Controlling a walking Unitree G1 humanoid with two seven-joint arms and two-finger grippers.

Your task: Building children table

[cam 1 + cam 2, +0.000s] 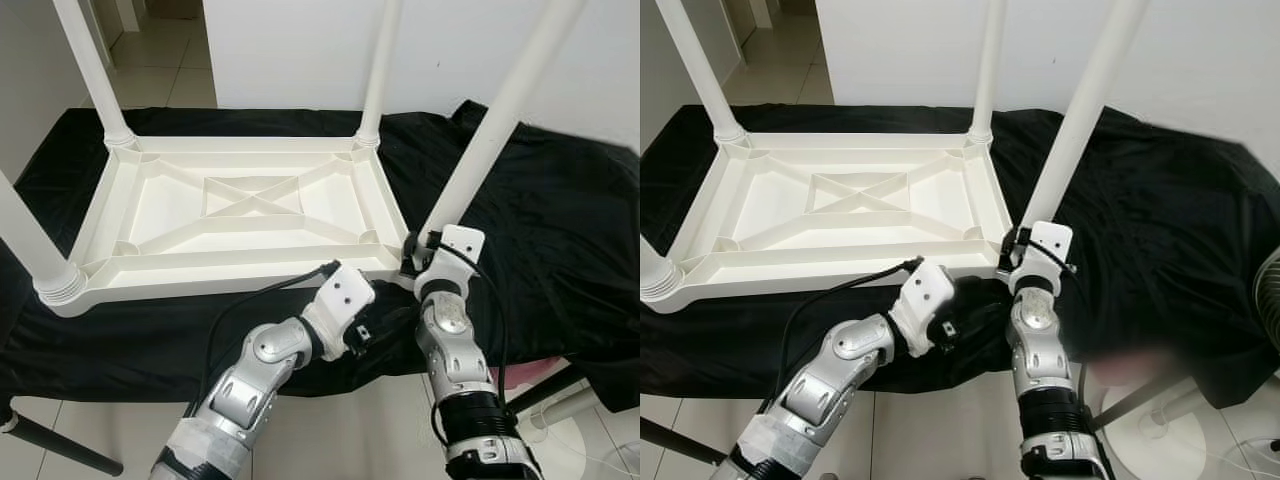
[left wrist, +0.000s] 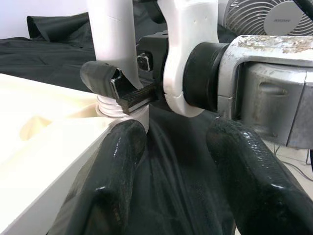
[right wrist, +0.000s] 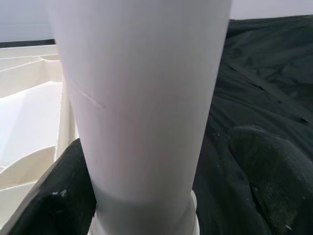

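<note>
Silver forearms are filling the near edge of my head view, so I'm working outward from them. Beyond them the white children's table top (image 1: 250, 215) is lying upside down on a black cloth (image 1: 540, 210), with legs already standing in its other three corners.

The fourth leg (image 1: 490, 130) is at the corner nearest the robot's right. It is leaning outward rather than standing straight like the two far legs.

My right gripper (image 1: 425, 250) is open around that leg low down, just above its threaded end, one finger on each side. In the left wrist view the threads (image 2: 113, 106) are looking only partly sunk into the socket.

My left gripper (image 2: 171, 166) is hanging open just beside that corner, grasping nothing, over the cloth.

To do this step well, I judge I should be straightening the leg first, since turning it tilted could cross the threads. I'd also be bracing the table rim (image 1: 230, 285) with the left gripper so the top isn't sliding on the cloth.
</note>
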